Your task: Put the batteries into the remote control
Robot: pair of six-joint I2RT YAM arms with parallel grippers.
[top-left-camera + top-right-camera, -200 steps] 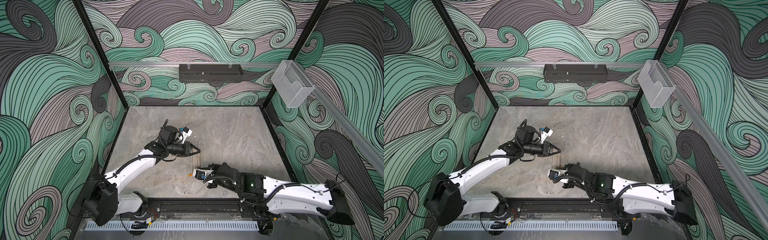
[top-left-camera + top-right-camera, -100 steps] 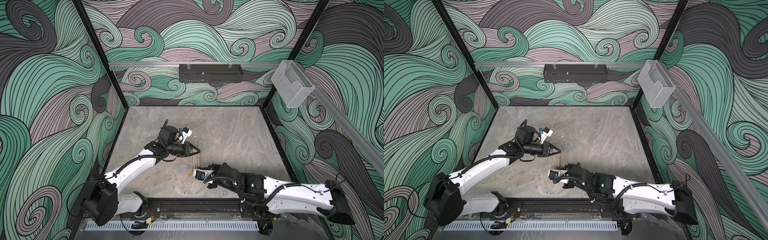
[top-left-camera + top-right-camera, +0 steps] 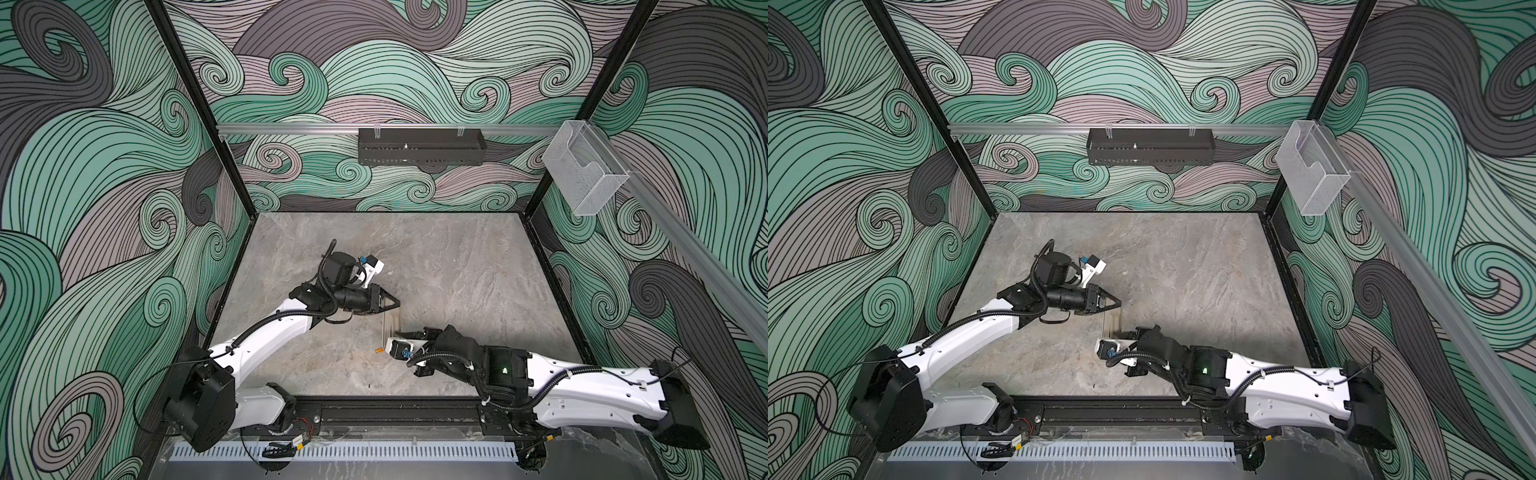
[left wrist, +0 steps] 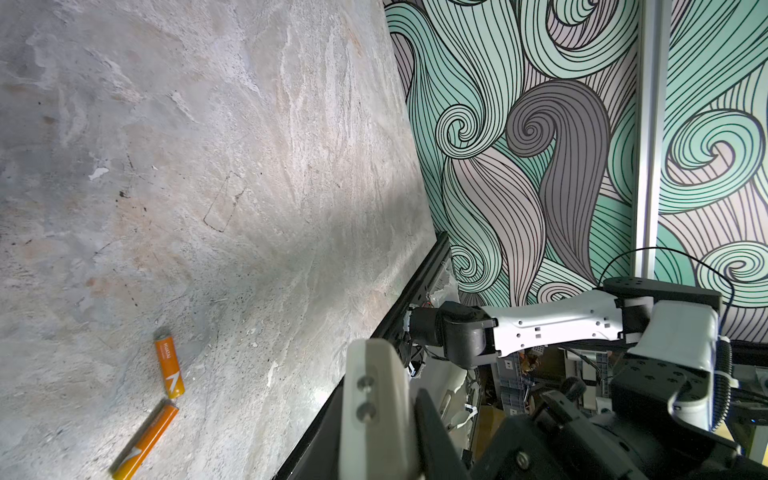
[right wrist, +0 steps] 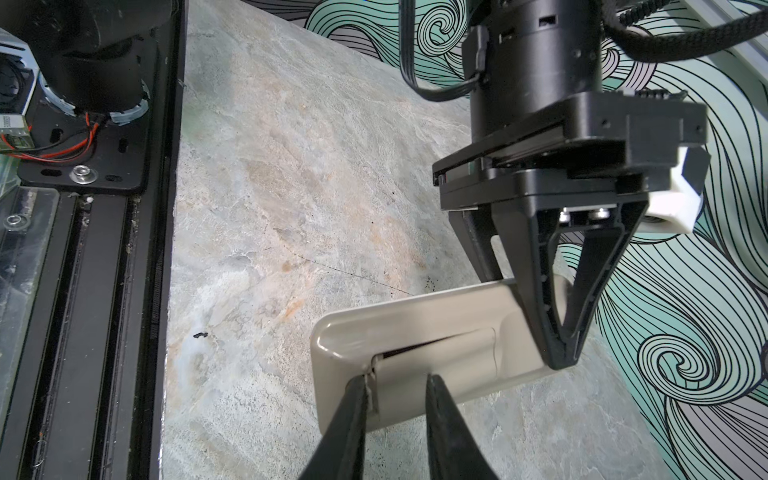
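I work one tip into the battery cover's [image 5: 436, 357] seam and lever gently. The right jaws stand slightly apart, holding nothing. The left jaws are clamped on the far end of the remote control [image 5: 415, 320], mid-counter [image 5: 270, 208]. Its long axis runs far-to-near, pale back facing my right arm. The batteries [image 4: 169, 365] lie nearby.

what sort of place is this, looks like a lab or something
Most likely a robotics test cell, not a home: a left arm and a right arm mounted on a black rail, a stone-look tabletop, and swirl-printed walls closing it in.
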